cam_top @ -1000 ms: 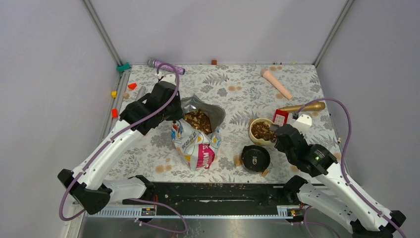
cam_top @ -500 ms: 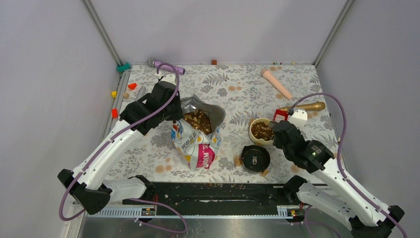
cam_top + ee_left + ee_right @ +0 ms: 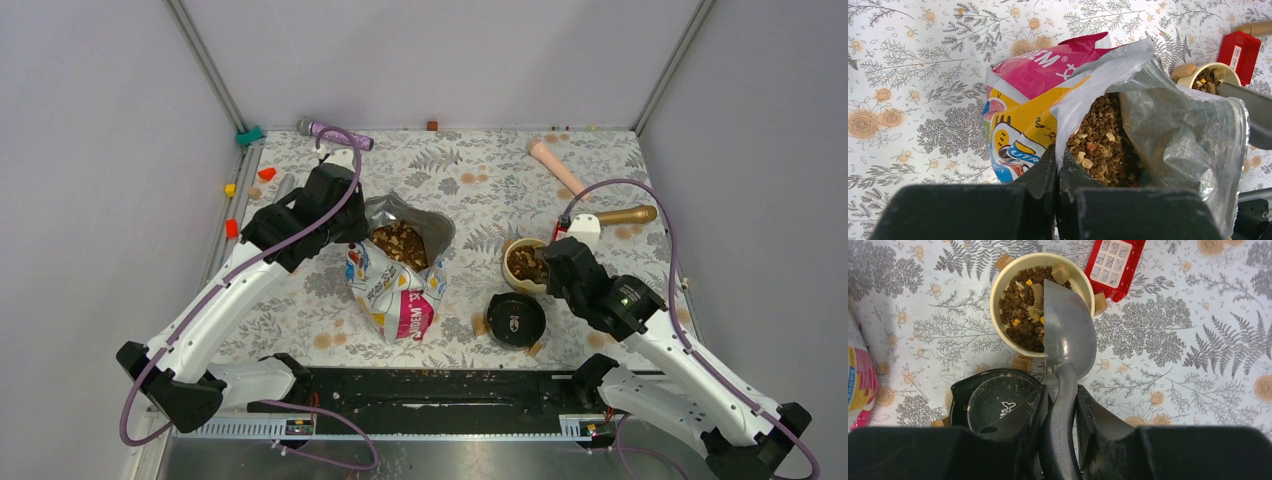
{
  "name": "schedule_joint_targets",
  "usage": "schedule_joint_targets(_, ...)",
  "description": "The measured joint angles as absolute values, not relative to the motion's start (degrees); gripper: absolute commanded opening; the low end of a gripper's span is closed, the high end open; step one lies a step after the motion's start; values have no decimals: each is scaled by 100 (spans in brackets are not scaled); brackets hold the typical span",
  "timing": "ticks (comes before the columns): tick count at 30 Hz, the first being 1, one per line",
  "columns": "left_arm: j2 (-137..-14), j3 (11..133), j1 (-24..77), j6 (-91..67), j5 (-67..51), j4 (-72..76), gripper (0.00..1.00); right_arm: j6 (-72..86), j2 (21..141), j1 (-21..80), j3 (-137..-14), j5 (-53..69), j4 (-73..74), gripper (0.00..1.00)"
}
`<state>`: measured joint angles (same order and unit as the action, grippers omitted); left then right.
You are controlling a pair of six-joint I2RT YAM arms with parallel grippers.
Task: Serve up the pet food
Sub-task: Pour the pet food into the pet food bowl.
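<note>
Over the right half of the cream bowl (image 3: 993,305) hangs the metal scoop (image 3: 1068,340), and the coming move turns on that overlap. The right claw (image 3: 1063,400) pinches the scoop's handle between its two fingers. The scoop's long axis runs straight out from the claw, away from the arms' bases, so the blade reaches past the bowl's near rim to about its middle. It is rolled onto its side, with the hollow turned left toward the bowl's centre and the rounded back showing. Whether any pieces are left in the hollow cannot be told.

Inside the bowl the pet food (image 3: 1018,305) lies in a heap, dark brown with some tan and orange bits. More of it shows in the open mouth of the bag (image 3: 1023,110), which stands well to the left of the bowl. The left claw (image 3: 1057,165) is pressed together on the bag's silver rim, on the side far from the bowl, and holds the mouth open.

The right arm is plainly the nearer to the bowl. Should another scoopful be wanted, the way leads left from the bowl across the bench (image 3: 1173,340) to the bag. A black round container (image 3: 998,400) sits just beside the bowl on its near left, close under the claw. It looks the likeliest thing to be knocked on a low swing. A red box (image 3: 1118,262) lies just beside the bowl's far right, and small tan cubes (image 3: 1022,362) lie around the bowl's foot.
</note>
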<state>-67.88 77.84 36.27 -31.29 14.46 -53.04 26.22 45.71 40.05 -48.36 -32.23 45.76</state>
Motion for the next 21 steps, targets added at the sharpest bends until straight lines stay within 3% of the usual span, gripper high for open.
schedule_joint_targets(21,-6604,7747,3426,-3140,1175,-5398,0,1833,4276,4003,-5100,-2934,4873,0)
